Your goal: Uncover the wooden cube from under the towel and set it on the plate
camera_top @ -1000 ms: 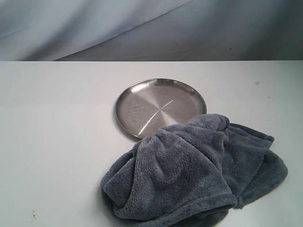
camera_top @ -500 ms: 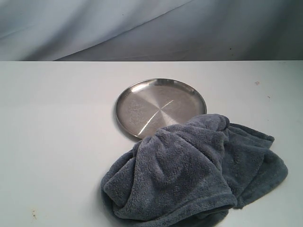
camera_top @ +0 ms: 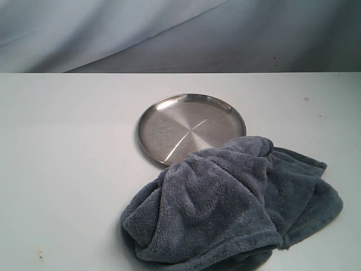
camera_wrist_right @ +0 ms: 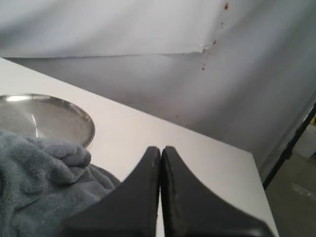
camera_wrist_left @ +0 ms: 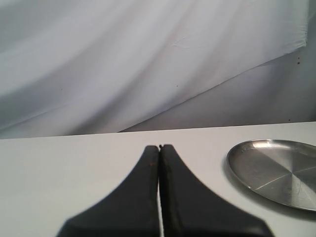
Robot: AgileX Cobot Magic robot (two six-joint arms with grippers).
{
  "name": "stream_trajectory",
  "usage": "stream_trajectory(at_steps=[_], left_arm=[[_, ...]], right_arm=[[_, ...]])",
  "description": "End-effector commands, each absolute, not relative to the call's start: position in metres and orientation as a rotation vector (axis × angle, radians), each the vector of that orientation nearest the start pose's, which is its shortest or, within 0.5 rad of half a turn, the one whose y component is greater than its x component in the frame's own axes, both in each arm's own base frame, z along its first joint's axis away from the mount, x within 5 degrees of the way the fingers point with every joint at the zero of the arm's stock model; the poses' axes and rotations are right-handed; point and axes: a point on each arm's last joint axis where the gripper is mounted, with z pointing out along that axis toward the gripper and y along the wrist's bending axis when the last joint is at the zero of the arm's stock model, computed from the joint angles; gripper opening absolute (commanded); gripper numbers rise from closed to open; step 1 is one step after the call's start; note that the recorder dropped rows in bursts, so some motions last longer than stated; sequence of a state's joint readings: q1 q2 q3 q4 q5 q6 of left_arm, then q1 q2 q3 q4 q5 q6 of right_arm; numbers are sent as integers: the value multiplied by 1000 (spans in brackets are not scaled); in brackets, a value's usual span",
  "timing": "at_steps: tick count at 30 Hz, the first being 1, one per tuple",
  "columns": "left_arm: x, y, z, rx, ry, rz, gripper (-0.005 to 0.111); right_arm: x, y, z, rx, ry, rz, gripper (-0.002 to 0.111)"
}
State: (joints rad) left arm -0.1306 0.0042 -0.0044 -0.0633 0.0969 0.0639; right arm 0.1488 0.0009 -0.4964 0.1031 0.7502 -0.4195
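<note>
A thick grey-blue towel (camera_top: 231, 206) lies bunched at the front right of the white table, and its far edge overlaps the near rim of the silver plate (camera_top: 189, 127). The wooden cube is hidden; no part of it shows. Neither gripper appears in the exterior view. My left gripper (camera_wrist_left: 159, 146) is shut and empty above bare table, with the plate (camera_wrist_left: 276, 170) off to one side. My right gripper (camera_wrist_right: 161, 148) is shut too, holding nothing, with the towel (camera_wrist_right: 39, 182) and plate (camera_wrist_right: 47, 118) beside it.
The white table (camera_top: 67, 169) stretches wide to the left of the plate and towel. A grey-white cloth backdrop (camera_top: 180, 34) hangs behind the far edge. The table's right edge (camera_wrist_right: 259, 182) drops off beyond the right gripper.
</note>
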Motion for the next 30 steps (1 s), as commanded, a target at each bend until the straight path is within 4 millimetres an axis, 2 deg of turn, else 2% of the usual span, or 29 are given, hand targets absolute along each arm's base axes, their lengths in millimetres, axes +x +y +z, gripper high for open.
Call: stream_trajectory(at_steps=[1,4,10,17,20,25,30], left_arm=[[56,-8,205,102,1567,-109,0],[56,-8,205,102,1567,-109,0],[56,-8,205,102,1567,-109,0],[56,-8,205,102,1567,-109,0],[56,-8,205,102,1567,-109,0],[56,-8,205,102,1567,-109,0],[56,-8,205,102,1567,-109,0]], right_arm=[[2,5,301,-380,1737,-23,0],[3,0,299,-282,1781,-16,0],[28,0,294,-254,2005,-32,0],[66,13,319,-269,2191,83,0],[86,23,322,-307,2288,154,0],[112,45,308,-456,2427,244,0],[131,72,296,-605,2440,298,0]])
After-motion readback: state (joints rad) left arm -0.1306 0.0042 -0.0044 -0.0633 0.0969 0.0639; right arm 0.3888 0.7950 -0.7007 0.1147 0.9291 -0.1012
